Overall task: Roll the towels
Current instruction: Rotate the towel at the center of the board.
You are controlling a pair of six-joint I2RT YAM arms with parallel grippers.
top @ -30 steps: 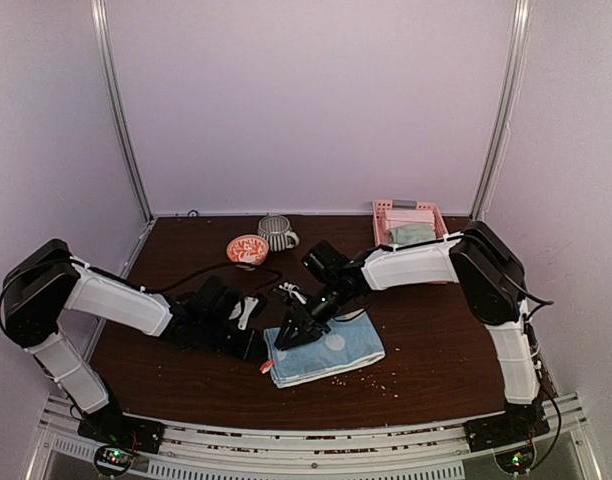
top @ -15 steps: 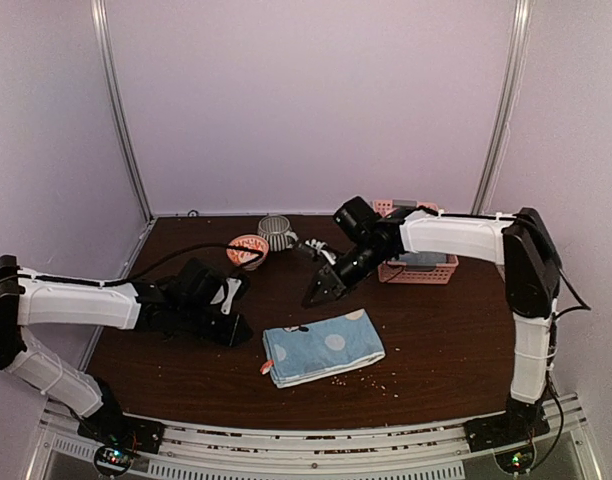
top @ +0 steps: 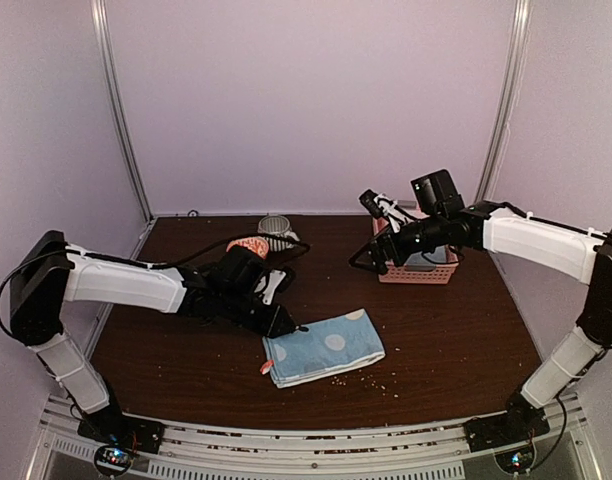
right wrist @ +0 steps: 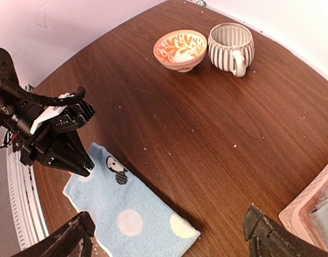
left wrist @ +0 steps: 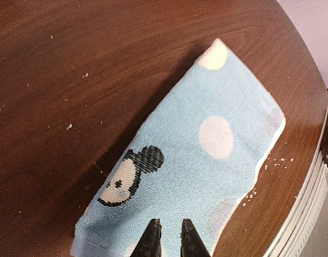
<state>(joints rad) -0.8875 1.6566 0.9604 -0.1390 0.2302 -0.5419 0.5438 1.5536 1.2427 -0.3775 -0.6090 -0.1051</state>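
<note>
Dark wood table [top: 436,340] bears a folded light-blue towel [top: 326,347], white-dotted.

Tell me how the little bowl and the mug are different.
The bowl is orange and white with a leafy pattern; the mug is grey with stripes. The mug has a handle; the bowl has none. The bowl is shallow, the mug taller. Both stand upright on the brown table.
</note>
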